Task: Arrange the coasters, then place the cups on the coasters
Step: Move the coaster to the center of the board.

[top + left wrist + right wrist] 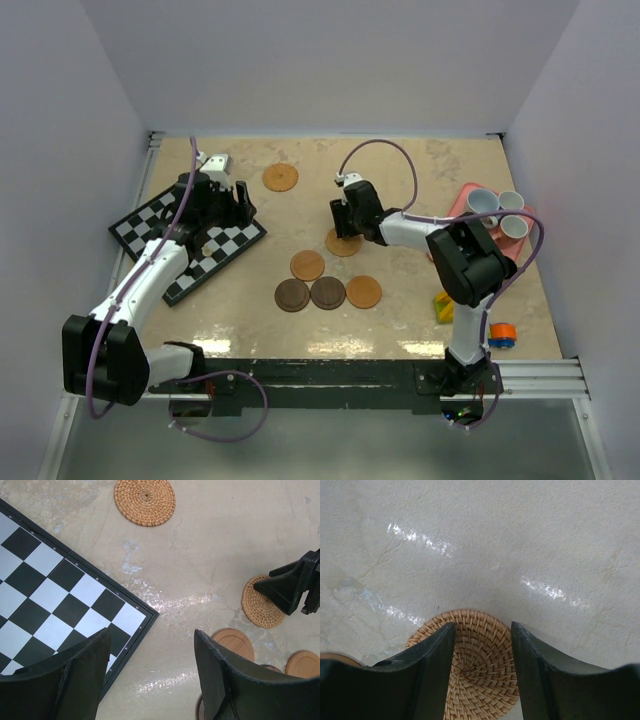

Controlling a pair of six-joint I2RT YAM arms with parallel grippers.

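Two woven coasters show: one at the back (280,178) (145,500), one mid-table (343,245) (480,680) (257,612). My right gripper (344,228) (483,626) stands on the mid-table one, its fingers closing but still half open, the weave flat between them. Two orange coasters (307,265) (363,291) and two dark brown coasters (292,295) (327,292) lie in front. My left gripper (228,212) (152,632) hangs open over bare table by the chessboard's corner, holding nothing. Three pale cups (497,210) sit in the pink tray; other cups are out of view.
A black-and-white chessboard (185,240) (60,595) lies askew at the left under my left arm. The pink tray (462,205) sits at the right edge. A yellow-green block (443,305) and an orange-blue cylinder (502,335) lie near my right arm's base.
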